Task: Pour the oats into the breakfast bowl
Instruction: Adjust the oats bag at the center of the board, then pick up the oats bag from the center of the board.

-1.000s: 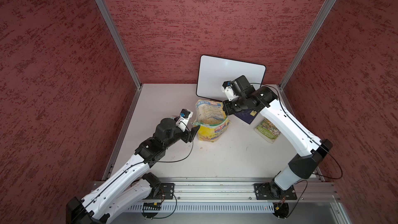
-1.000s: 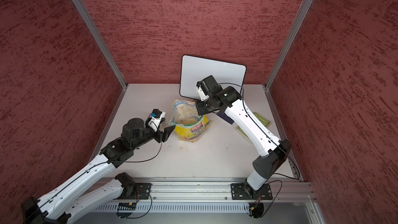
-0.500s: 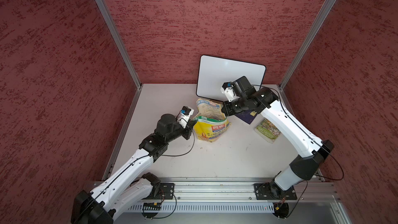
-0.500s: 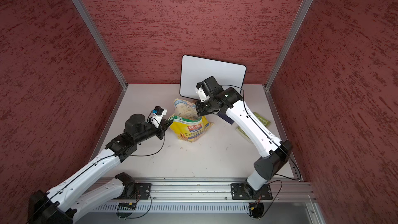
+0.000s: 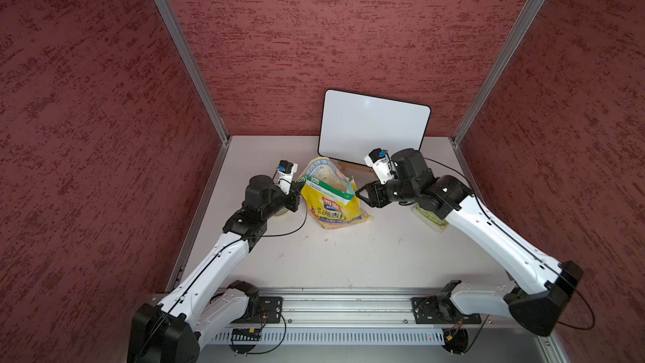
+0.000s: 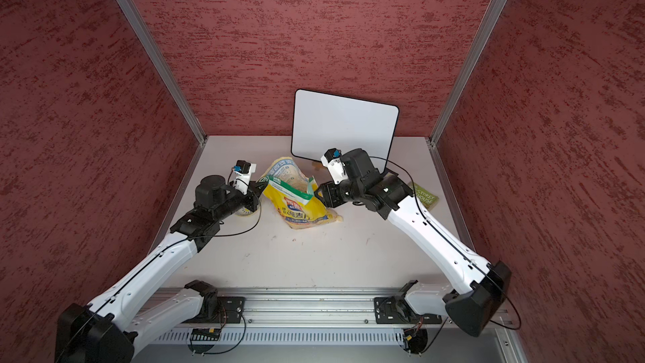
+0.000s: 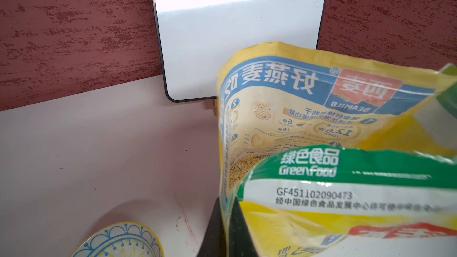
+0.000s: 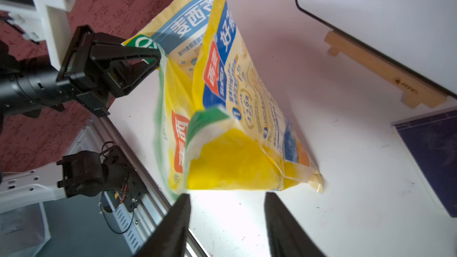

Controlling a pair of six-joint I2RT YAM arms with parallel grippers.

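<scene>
pouch (image 5: 330, 200): standing, mouth open, between both grippers
left gripper (image 8: 158, 56): clamped on pouch's top corner
right gripper (image 8: 226, 194): jaws apart, just off pouch's side, holding nothing
breakfast bowl (image 7: 118, 241): just under left gripper, beside pouch
oats (image 7: 241, 169): inside pouch

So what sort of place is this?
Likely a lab robot cell: red panel walls in aluminium framing, left arm and right arm bolted to a rail, a blank whiteboard behind the oats pouch.

Lab test cell; red partition walls (image 5: 349, 29), aluminium mounting rail (image 5: 349, 305).
</scene>
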